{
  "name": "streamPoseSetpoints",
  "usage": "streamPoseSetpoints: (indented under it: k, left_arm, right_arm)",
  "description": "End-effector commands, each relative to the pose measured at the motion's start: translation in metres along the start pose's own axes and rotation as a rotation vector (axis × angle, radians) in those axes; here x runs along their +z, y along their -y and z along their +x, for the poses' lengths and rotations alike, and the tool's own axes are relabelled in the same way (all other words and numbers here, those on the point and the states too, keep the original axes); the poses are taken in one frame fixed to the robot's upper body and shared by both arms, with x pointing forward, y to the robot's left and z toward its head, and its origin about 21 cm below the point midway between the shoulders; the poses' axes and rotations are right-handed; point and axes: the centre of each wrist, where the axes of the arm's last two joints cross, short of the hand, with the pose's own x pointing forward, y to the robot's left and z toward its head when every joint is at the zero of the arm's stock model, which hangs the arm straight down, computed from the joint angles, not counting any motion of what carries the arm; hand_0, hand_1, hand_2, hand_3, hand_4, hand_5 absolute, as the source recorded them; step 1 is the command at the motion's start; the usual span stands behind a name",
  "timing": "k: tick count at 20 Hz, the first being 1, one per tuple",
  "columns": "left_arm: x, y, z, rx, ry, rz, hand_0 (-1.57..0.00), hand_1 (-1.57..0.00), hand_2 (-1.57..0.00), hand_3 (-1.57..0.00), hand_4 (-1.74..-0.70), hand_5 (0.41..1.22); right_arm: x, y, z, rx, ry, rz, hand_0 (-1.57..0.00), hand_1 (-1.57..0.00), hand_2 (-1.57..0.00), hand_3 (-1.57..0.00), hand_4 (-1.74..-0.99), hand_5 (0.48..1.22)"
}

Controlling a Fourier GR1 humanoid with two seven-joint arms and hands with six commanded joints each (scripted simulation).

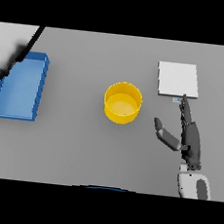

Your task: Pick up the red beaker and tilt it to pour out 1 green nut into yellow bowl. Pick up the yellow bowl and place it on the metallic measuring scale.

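Grey table [81, 145] holds the yellow bowl [122, 103], just left of the right hand [189, 137], whose fingers are spread wide, empty; the scale [178, 80] lies just beyond its fingertips. Best sweep left, wrap the bowl's wall squarely, lift level. No beaker shows.

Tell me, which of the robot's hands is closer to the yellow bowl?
Right. The right hand lies open just right of the yellow bowl; the left hand is partly in view at the left edge.
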Motion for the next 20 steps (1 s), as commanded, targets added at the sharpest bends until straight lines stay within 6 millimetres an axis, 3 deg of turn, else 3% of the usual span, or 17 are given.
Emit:
streamPoseSetpoints:
  k: [1, 4, 7, 10, 15, 20]
  left_arm:
    - [0.001, 0.006, -0.016, 0.117, -0.045, 0.005, -1.57, -1.57, -1.56, -1.36, -1.73, 1.221]
    - [0.011, 0.043, -0.066, 0.406, -0.131, 0.027, -1.57, -1.57, -1.56, -1.40, -1.74, 1.221]
    - [0.024, 0.081, -0.095, 0.639, -0.241, 0.061, -1.57, -1.57, -1.57, -1.43, -1.74, 1.221]
    - [0.043, 0.125, -0.110, 0.815, -0.401, 0.092, -1.57, -1.57, -1.57, -1.43, -1.74, 1.221]
    - [0.086, 0.185, -0.101, 1.011, -0.616, 0.089, -1.57, -1.57, -1.57, -1.46, -1.74, 1.221]
    - [0.130, 0.232, -0.068, 1.095, -0.711, 0.039, -1.57, -1.57, -1.57, -1.45, -1.74, 1.221]
  right_arm:
    - [0.002, 0.000, -0.003, -0.004, 0.002, 0.009, 0.00, 0.00, 0.00, 0.00, -1.222, 0.592]
    - [0.002, 0.003, -0.005, 0.008, 0.017, 0.011, 0.00, 0.00, 0.00, 0.00, -1.222, 0.587]
    - [0.000, 0.002, -0.002, 0.007, 0.018, 0.023, 0.00, 0.00, 0.00, 0.00, -1.226, 0.587]
    - [-0.004, 0.002, -0.002, 0.022, 0.020, 0.028, 0.00, 0.00, 0.00, 0.00, -1.217, 0.599]
    - [0.000, 0.004, 0.001, 0.061, 0.035, 0.050, 0.00, 0.00, 0.00, 0.00, -1.212, 0.641]
    - [0.002, 0.002, 0.000, 0.072, 0.019, 0.063, 0.00, 0.00, 0.00, 0.00, -1.215, 0.664]
